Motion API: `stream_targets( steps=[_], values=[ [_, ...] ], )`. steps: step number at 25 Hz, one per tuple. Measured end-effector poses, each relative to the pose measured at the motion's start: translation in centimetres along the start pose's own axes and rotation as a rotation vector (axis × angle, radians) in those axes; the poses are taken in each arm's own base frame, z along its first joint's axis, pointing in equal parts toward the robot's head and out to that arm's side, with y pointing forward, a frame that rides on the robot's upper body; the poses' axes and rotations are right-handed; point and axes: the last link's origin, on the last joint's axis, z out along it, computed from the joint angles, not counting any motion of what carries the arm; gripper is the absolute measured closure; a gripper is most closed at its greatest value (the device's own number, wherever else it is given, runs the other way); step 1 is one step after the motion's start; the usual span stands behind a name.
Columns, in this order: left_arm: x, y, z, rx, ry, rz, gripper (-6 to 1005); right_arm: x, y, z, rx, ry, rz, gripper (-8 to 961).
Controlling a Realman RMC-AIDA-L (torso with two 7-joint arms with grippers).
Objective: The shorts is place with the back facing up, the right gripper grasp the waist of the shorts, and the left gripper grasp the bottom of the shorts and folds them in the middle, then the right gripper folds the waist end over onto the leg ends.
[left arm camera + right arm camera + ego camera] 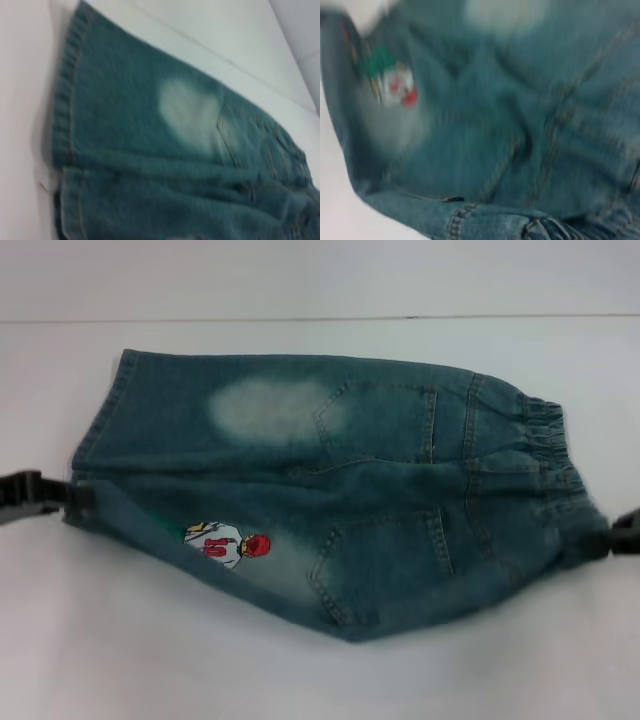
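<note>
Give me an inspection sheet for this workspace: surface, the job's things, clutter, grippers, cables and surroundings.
Surface: white table, bare around the garment.
Job's things: denim shorts, back pockets up, waistband toward the robot's right, near leg lifted and partly folded, showing a cartoon patch.
Clutter: nothing seen.
Grippers: left gripper at the leg hem; right gripper at the waistband, both at the picture edges.
Cables: nothing seen.
Surroundings: pale wall behind the table.

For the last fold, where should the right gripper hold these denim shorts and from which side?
On the elastic waistband of the shorts, approached from the robot's right, where the right gripper sits at the near corner. The gathered band is a thick edge, probably easy to pinch. The left gripper is at the leg hem.
</note>
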Motion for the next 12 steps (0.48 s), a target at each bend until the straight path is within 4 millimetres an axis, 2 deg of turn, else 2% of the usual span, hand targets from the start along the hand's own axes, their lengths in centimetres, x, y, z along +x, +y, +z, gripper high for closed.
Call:
stream_targets(
  steps=[4,12],
  values=[
    [1.5,-0.3,0.1,0.030,0.068,0.009,945,0.3,-0.5,-0.6,-0.018,-0.164,0.052,897],
    [4.6,-0.3,1.4,0.065,0.239,0.048,944,0.4,-2.4,0.5,0.022,-0.462,0.149,895]
  ],
)
